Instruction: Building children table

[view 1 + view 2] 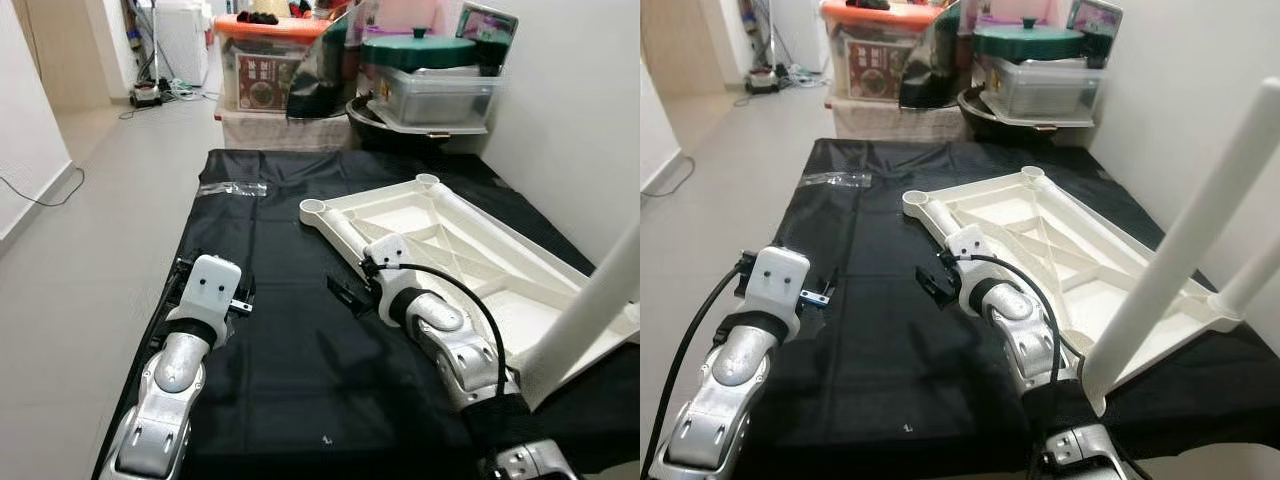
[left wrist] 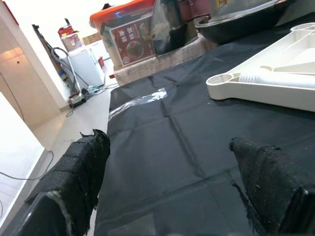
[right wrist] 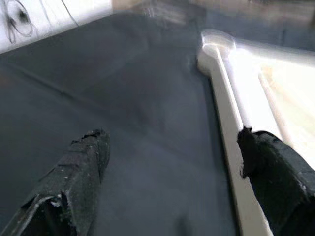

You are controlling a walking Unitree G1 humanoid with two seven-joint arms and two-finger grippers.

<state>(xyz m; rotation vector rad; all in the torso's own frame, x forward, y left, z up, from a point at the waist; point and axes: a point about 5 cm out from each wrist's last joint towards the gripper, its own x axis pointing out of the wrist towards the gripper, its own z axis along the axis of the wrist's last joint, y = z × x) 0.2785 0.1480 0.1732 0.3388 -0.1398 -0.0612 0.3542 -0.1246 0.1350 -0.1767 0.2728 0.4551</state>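
Both grippers are hovering over the black cloth sheet (image 1: pixel 290 330) spread on a table, and each is standing wide apart with nothing between its fingers. Right gripper (image 3: pixel 174 167) is sitting just beside the near long edge of the upturned cream-white plastic table top (image 1: pixel 450 240), one black finger (image 3: pixel 275 172) lying over that edge and the other over bare cloth. Left gripper (image 2: pixel 172 182) is resting well apart from the table top, near the cloth's left border, pointing along the sheet.

The head views are showing what the wrist views are not: a white round table leg (image 1: pixel 1180 240) rising slantwise from the table top's near corner, and in the right eye view a second leg (image 1: pixel 1250 280) poking up behind it. They are also showing the ribbed underside of the table top with round sockets at its far corners.

The left wrist view is showing the far corner socket from low down, with a strip of clear tape lying on the cloth left of the table top, and an orange-lidded storage box (image 2: pixel 130 39) past the sheet's far end. The right wrist view is blurred, giving the table top's pale rim against dark cloth.
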